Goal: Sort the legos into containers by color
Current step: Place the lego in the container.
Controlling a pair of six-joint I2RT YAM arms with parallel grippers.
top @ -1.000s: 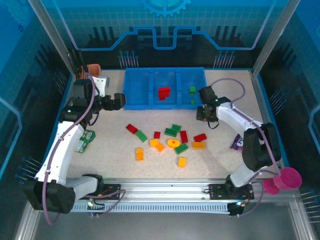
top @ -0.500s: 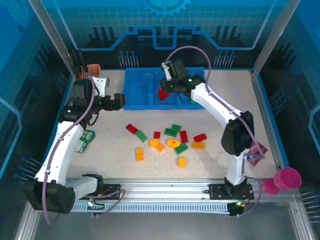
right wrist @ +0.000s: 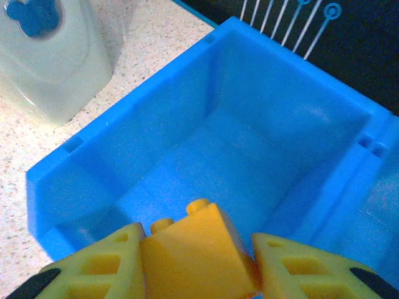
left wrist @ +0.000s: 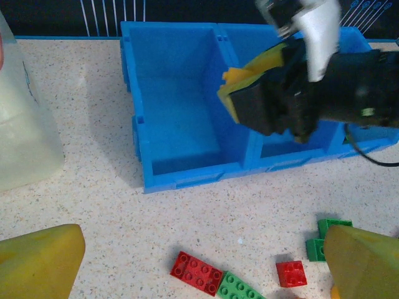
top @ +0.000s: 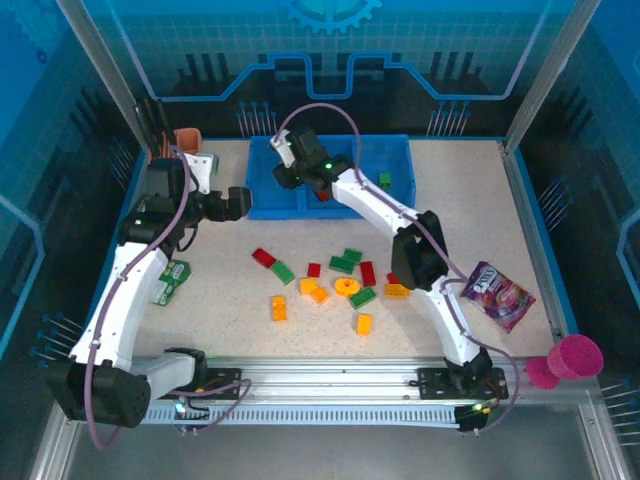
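Note:
My right gripper (right wrist: 194,265) is shut on an orange brick (right wrist: 193,252), held over the left compartment (right wrist: 237,156) of the blue tray (top: 400,150), which has nothing in it. From above, that gripper (top: 291,166) sits at the tray's left end. A red brick (top: 326,192) lies in the middle compartment and a green one (top: 384,180) in the right. My left gripper (top: 240,200) stands open just left of the tray, holding nothing. Several red (top: 263,257), green (top: 346,261) and orange (top: 278,308) bricks and a round yellow piece (top: 346,287) lie mid-table.
A green packet (top: 172,280) lies under my left arm and a purple packet (top: 497,294) at the right. A pale translucent container (right wrist: 50,56) and a tan, orange-rimmed cup (top: 187,137) stand left of the tray. A pink cup (top: 575,355) sits at the near right.
My right arm has swung from the table's right side across the tray to its left compartment, carrying the orange brick. The purple packet now shows in full. The left arm has not moved.

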